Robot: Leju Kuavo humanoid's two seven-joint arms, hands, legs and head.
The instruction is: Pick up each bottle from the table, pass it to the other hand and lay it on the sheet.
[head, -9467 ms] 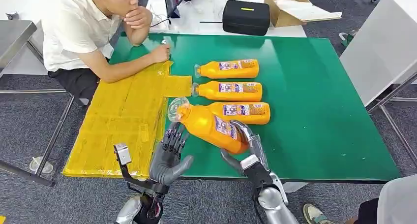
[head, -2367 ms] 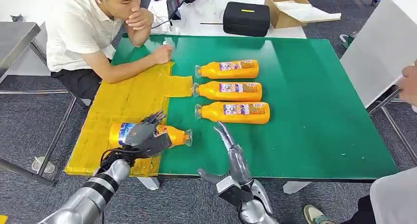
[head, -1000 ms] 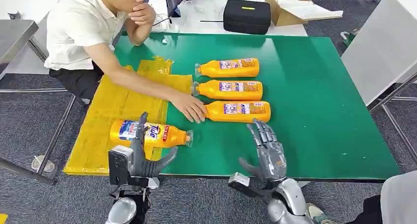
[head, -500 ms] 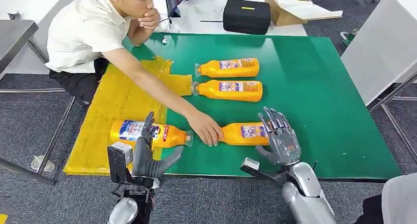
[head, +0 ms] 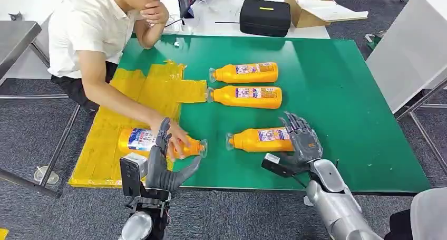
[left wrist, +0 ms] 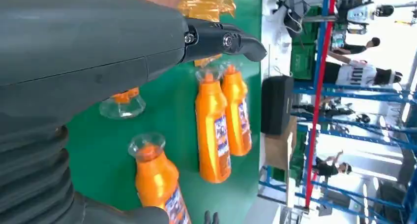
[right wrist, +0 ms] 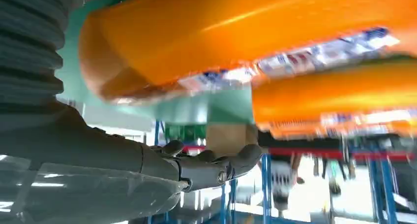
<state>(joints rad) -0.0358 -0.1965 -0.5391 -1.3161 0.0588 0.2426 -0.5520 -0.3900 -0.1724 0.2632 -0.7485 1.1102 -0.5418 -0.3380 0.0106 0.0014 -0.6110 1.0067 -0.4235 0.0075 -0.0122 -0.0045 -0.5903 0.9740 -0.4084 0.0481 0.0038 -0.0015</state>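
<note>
The yellow sheet (head: 126,118) covers the left part of the green table (head: 342,92), running from its near-left corner back toward the far edge. A bottle (head: 138,141) lies on the sheet close to the near edge, its clear cap (head: 202,147) reaching just past the sheet's right border onto green. A person (head: 87,34) seated at the table's left side leans in, and the person's hand (head: 178,140) rests on that bottle's neck.

The left hand (head: 163,163) stands upright at the near edge, just in front of this bottle, fingers spread apart and thumb out to the side, holding nothing. In the head view its fingertips overlap the bottle and the person's hand; whether they touch cannot be told.

To the right, a second bottle (head: 258,140) lies on bare green, cap pointing left, near the front edge. The right hand (head: 300,141) sits at its base end, fingers extended and spread; the right wrist view shows the fingers (right wrist: 216,167) stretched out apart from the orange body, so the hand is not closed on it, and contact cannot be told.

Two more bottles lie parallel toward the middle: one (head: 245,96) nearer, one (head: 245,73) behind it, caps left, the nearer cap touching the sheet's right flap. The table's right half is open green as far as its right edge.
</note>
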